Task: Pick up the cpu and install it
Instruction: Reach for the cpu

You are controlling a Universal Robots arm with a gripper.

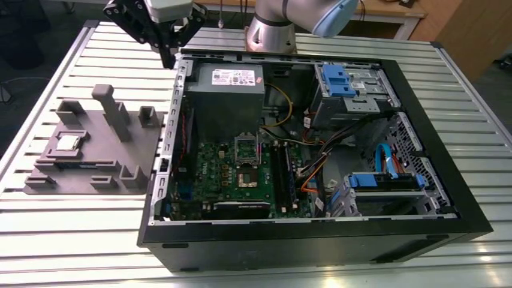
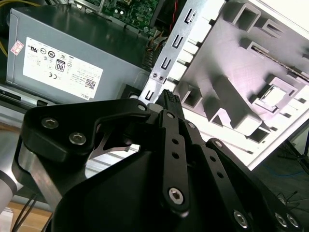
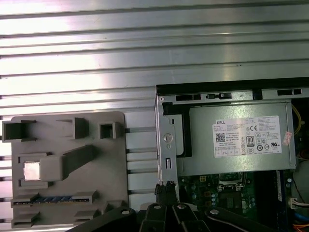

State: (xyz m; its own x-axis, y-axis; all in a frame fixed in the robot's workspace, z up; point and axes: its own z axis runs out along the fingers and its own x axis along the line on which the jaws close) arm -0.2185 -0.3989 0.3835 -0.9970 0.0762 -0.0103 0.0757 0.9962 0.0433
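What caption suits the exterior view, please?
Gripper by a corner of the computer case; cpu in the grey fixture.

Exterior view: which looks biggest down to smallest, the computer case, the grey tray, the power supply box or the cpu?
Largest to smallest:
computer case
grey tray
power supply box
cpu

Robotics lab: slatted aluminium table (image 1: 80, 240), opened computer case (image 1: 280, 249), grey parts fixture (image 1: 144, 150), mounted robot arm (image 1: 272, 30).
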